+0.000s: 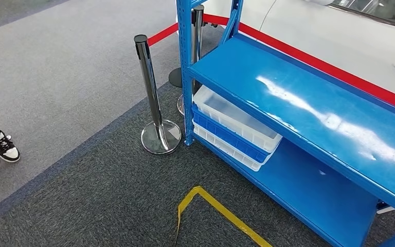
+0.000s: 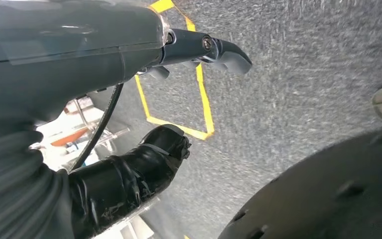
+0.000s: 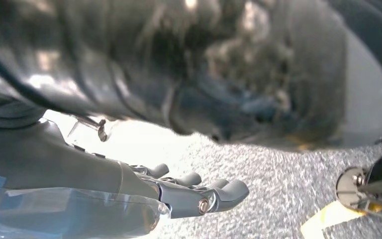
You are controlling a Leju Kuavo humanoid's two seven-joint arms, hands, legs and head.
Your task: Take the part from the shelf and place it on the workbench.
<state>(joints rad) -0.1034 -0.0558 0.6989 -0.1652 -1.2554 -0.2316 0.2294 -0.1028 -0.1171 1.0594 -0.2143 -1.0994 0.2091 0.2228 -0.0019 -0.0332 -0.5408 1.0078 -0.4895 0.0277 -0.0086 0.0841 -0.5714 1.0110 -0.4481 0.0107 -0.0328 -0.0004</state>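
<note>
I stand in what looks like a showroom or demo hall fitted out as a workshop. Before me is a blue steel shelf (image 1: 308,108) with stacked white and blue plastic bins (image 1: 234,126) on its lower level. Chrome stanchions (image 1: 154,98) carry a red barrier belt (image 1: 339,72), grey carpet tiles (image 1: 56,67) cover the floor, and yellow floor tape (image 1: 216,208) marks a standing spot.

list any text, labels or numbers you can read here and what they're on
None can be read.
The blue shelf, the stacked bins and the post carry no visible lettering.
The yellow floor tape is a plain line, not a sign.
</note>
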